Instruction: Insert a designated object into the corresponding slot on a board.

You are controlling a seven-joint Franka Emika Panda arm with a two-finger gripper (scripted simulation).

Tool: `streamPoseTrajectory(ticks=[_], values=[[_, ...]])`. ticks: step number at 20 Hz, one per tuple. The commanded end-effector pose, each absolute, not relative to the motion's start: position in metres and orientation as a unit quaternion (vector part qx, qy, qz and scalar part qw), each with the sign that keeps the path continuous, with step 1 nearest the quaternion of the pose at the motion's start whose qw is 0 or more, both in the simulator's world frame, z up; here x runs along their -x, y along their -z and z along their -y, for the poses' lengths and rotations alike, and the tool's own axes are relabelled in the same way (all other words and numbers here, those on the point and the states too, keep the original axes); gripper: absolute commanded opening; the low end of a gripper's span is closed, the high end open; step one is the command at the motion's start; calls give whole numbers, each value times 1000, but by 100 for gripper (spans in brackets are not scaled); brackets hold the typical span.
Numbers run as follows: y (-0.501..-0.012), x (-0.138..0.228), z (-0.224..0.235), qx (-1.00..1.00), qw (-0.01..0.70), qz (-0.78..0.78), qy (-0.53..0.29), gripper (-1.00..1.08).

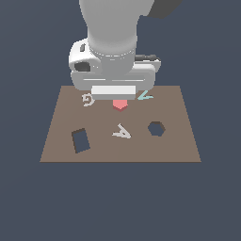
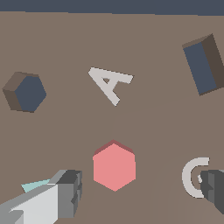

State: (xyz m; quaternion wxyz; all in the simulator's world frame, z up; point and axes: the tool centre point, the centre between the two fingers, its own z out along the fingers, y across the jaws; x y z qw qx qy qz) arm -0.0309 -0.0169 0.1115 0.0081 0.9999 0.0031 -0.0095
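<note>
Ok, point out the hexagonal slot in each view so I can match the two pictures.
Exterior view: the hexagonal slot is a dark cutout in the board, toward the exterior view's right, apart from the red hexagonal block.
Wrist view: the same slot is a dark hexagon sunk in the brown surface, with nothing in it.
Shared landmark: the whitish A-shaped piece, which lies between the slot and the rectangular cutout.
</note>
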Motion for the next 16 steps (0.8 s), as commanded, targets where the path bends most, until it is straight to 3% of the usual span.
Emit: streamPoseTrajectory(ticks=[1, 16], values=[[-96, 38, 13, -1000, 6, -7, 7, 100], [-49, 56, 1, -1000, 0, -20, 0, 100]])
